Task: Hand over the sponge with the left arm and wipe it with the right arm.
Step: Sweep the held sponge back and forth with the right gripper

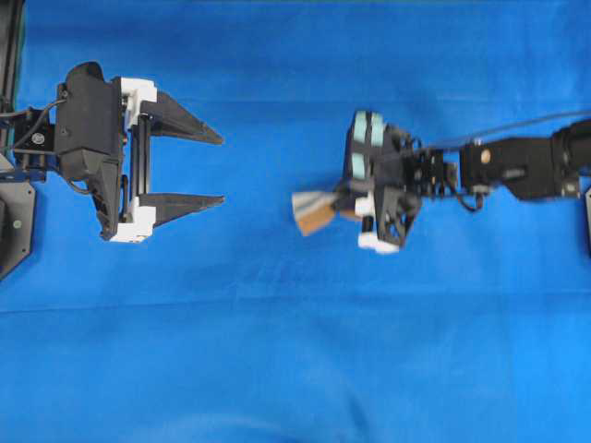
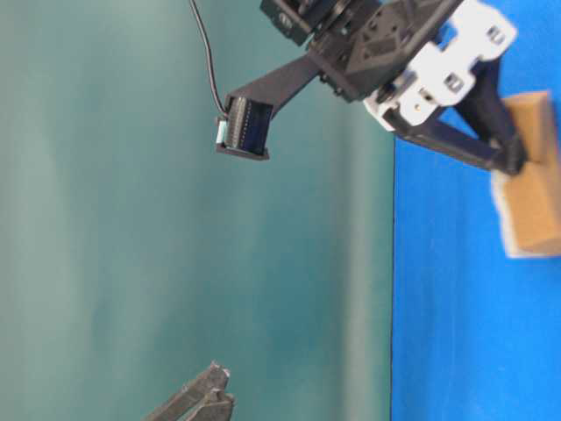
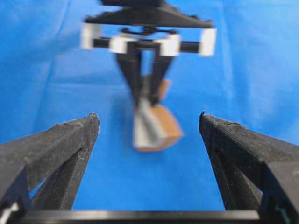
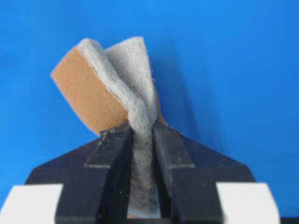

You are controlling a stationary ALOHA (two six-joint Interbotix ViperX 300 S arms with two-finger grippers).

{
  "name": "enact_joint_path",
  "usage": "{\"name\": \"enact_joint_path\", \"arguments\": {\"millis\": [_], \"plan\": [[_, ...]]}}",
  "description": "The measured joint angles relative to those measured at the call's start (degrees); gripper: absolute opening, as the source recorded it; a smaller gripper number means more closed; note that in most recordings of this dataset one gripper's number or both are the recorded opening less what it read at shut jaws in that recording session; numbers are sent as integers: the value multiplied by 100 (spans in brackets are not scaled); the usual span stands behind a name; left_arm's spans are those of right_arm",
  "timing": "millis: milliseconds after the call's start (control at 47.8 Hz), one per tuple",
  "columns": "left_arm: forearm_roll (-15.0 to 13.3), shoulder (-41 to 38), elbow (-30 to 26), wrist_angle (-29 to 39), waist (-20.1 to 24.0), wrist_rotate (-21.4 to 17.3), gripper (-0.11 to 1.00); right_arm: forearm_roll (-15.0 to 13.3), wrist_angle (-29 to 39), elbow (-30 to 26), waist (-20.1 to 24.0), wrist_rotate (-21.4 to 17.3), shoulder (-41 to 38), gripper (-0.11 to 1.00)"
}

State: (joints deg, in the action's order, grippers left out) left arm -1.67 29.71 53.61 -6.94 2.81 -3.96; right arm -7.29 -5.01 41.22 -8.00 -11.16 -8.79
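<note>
Handover appears complete: the sponge is pinched, folded, between the right gripper's fingers, projecting beyond their tips. The left gripper stands wide and empty, well apart from it. Wiping is under way.

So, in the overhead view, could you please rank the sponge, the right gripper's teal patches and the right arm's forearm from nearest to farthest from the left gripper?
Measured from the open left gripper:
1. The sponge, mid-cloth, pinched in the right gripper.
2. The teal patches, just right of the sponge, on the wrist housing.
3. The forearm, at the far right edge.
</note>
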Motion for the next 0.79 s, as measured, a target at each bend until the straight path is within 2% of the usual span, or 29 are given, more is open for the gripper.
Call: {"name": "enact_joint_path", "arguments": {"millis": [230,795], "plan": [[0,0,0,0,0,9,90,-132,-167,0,-378,0,0,20],[9,0,0,0,0,-9,90,-132,-264,18,-132,-9,0,20]]}}
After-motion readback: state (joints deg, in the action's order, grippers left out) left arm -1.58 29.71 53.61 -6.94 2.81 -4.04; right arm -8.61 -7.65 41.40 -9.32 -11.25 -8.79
